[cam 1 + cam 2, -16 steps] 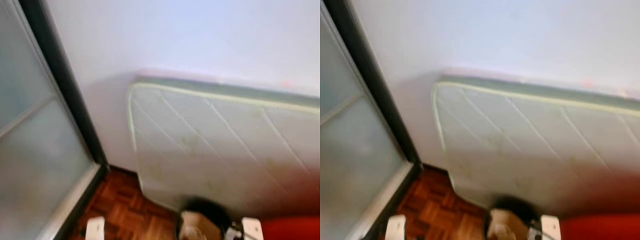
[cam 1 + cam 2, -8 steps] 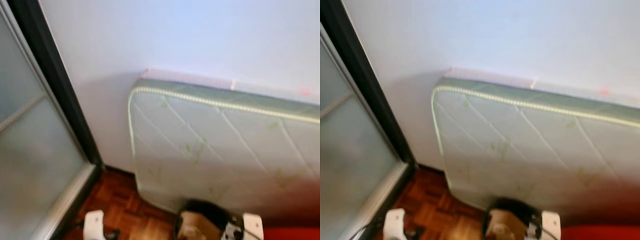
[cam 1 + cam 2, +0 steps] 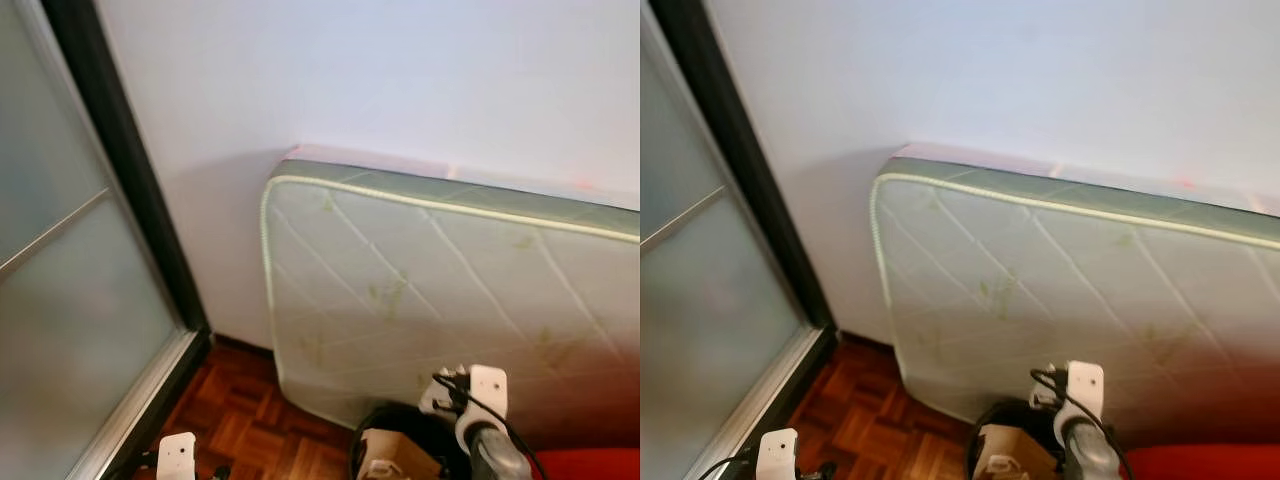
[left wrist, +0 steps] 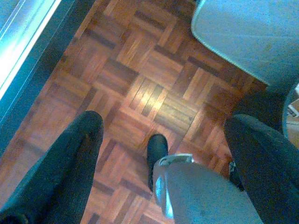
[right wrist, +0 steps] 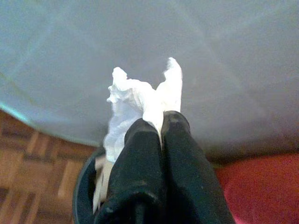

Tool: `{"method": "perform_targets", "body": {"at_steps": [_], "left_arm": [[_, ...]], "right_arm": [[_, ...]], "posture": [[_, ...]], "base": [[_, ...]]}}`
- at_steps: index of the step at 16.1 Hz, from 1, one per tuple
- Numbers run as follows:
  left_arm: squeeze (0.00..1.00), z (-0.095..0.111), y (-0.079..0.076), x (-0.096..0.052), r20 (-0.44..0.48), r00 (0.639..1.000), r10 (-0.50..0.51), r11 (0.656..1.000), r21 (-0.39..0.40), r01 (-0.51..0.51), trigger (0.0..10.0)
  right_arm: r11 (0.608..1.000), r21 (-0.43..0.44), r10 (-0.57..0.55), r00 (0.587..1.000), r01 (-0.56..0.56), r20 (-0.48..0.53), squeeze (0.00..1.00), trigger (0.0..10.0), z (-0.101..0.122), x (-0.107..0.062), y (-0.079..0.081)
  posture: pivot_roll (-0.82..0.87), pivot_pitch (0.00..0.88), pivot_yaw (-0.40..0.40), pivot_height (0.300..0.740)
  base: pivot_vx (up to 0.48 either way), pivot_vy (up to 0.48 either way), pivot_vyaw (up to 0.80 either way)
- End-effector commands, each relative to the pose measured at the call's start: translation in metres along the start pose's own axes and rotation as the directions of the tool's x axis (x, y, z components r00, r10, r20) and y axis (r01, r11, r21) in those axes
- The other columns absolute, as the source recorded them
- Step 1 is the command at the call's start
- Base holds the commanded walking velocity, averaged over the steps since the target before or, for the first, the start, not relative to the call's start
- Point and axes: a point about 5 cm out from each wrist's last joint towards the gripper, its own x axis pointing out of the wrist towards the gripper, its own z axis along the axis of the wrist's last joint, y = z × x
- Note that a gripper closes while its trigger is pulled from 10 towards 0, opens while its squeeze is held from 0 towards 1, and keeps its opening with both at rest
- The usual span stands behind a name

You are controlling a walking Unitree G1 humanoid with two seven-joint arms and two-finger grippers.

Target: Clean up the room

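Tissue (image 5: 140, 100), white and crumpled, pinched between the two black fingers (image 5: 140, 154) of the right gripper (image 5: 161, 126), pressed together on it, with most of the paper sticking out past the fingertips. Held above the black waste bin (image 5: 86, 186), in front of the lower part of the mattress (image 5: 149, 42). Inside the bin, something brown like cardboard (image 3: 395, 455) and a bit of white. Bin standing on the parquet floor (image 3: 250, 425), touching or just beside the foot of the mattress; cannot tell which. Right arm's wrist (image 3: 487, 385), white with a black cable looped beside it, raised in front of the mattress and above the bin. Red surface (image 5: 261, 186) just beside the bin, below the mattress's lower edge.

Mattress itself pale, quilted in diamonds with faint green leaf prints and a green border, stood on its long edge and leaning against the white wall (image 3: 400, 80). Well away from the bin, beyond the mattress's corner, a sliding door of frosted glass (image 3: 70, 300) in a dark frame.

Left gripper (image 4: 163, 135) hanging low over the parquet near that door, fingers (image 4: 74, 158) spread wide apart and holding nothing; below it, the robot's grey leg and black foot (image 4: 156, 149).
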Motion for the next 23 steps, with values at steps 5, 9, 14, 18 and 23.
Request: {"method": "perform_targets", "body": {"at_steps": [5,9,14,18,23], "left_arm": [[0.0,-0.002,0.001,-0.001,-0.008,1.0,-0.002,1.0,-0.003,0.002,10.0],[0.0,-0.003,0.001,-0.001,-0.01,1.0,0.0,1.0,-0.003,0.0,10.0],[0.0,-0.003,0.001,-0.001,-0.013,1.0,-0.004,1.0,-0.002,0.004,10.0],[0.0,-0.003,0.0,-0.001,-0.015,1.0,-0.005,1.0,-0.004,0.005,10.0],[0.0,-0.003,-0.001,0.0,-0.016,1.0,-0.004,1.0,-0.006,0.004,10.0]], "right_arm": [[0.993,-0.033,-0.115,0.988,0.113,-0.099,0.0,10.0,-0.022,-0.008,-0.023],[0.992,-0.04,-0.127,0.986,0.123,-0.104,0.0,10.0,-0.023,-0.009,-0.026],[0.981,-0.103,-0.172,0.982,0.164,-0.073,0.0,10.0,-0.018,-0.008,-0.028],[0.969,-0.136,-0.211,0.977,0.204,-0.036,0.0,10.0,-0.01,-0.006,-0.03],[0.972,-0.127,-0.199,0.98,0.197,-0.004,0.33,10.0,-0.003,-0.003,-0.024]], "posture": [[0.07,0.0,-0.021,0.74],[0.07,0.0,-0.019,0.74],[0.06,0.0,-0.017,0.74],[0.06,0.0,-0.019,0.74],[0.06,0.0,-0.022,0.74]], "base": [[0.0,0.0,0.0],[0.0,0.0,0.0],[0.0,0.0,0.0],[0.0,0.0,0.0],[0.0,0.0,0.0]]}}
